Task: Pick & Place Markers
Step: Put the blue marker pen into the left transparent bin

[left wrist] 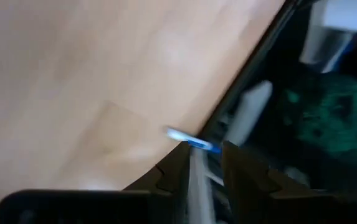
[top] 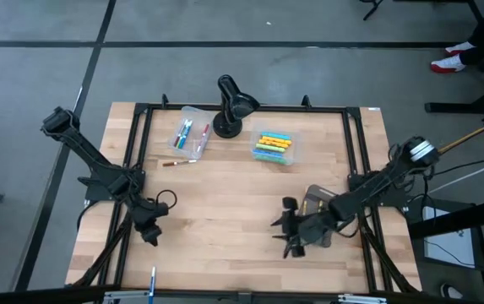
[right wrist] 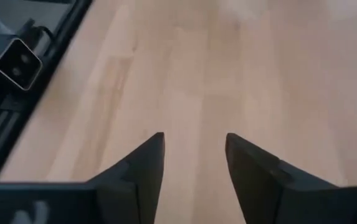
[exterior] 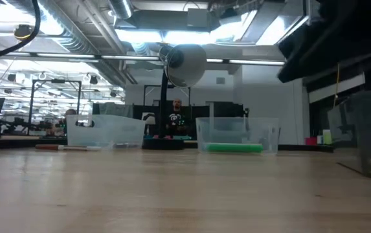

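- Plainly, most of the short thin coloured markers [top: 272,145] lie stacked in yellow, green, blue and orange inside a clear plastic tub [top: 290,157] at the far side of the pale wooden worktop [top: 225,211]. I judge that is where they are being collected.
- A second clear plastic tub [top: 180,113], just left of the black desk lamp [top: 229,110], holds only a few pens. It reads as the source bin, nearly emptied.
- One reddish-brown marker [top: 176,162] lies loose on the wood just in front of that second tub, so it probably wants picking up.
- A blue-and-white marker [top: 151,283] lies at the near edge of the worktop, well away from both tubs.
- My left gripper [top: 150,232] hangs low at the near left and points toward that blue marker. Its jaws stand partly apart with nothing clearly between them.
- My right gripper [top: 290,230] hovers over bare wood at the near right, beside the grey see-through bin. Its jaws are released and empty, and only wood grain shows in the gap, so it carries nothing.
- My guess is that the stray pens come next, the blue one being nearest my left arm.
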Robot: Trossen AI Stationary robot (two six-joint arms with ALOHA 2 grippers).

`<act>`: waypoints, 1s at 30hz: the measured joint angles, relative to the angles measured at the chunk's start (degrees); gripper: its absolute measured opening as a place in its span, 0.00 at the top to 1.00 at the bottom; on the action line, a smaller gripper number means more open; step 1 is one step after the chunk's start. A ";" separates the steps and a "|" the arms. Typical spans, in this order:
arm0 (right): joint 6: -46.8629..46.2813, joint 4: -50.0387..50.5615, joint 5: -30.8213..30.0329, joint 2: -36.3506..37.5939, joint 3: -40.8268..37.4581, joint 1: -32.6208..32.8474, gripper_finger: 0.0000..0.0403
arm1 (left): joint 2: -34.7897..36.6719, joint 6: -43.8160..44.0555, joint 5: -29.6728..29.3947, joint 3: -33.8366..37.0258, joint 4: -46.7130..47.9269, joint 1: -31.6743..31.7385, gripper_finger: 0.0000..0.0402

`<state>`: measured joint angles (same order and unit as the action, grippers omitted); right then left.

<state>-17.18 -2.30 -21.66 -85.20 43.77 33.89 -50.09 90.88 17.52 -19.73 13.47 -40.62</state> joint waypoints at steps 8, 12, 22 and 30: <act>10.81 -11.24 -0.22 14.73 -13.96 2.87 0.60 | 0.00 10.34 1.38 0.00 -7.90 0.83 0.79; 15.35 -19.25 -0.27 23.18 -21.92 3.56 0.60 | 0.51 10.98 0.97 -0.02 -9.41 3.39 0.79; 23.30 -21.81 0.82 42.47 -34.82 3.37 0.60 | 1.03 14.65 -1.64 -0.02 -11.77 10.09 0.79; 27.99 -22.40 5.22 56.62 -41.87 0.33 0.60 | 1.03 10.52 -9.33 -0.02 -13.26 12.24 0.79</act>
<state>10.81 -24.70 -16.45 -28.58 1.90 34.22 -49.06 101.40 8.19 -19.75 0.21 -28.37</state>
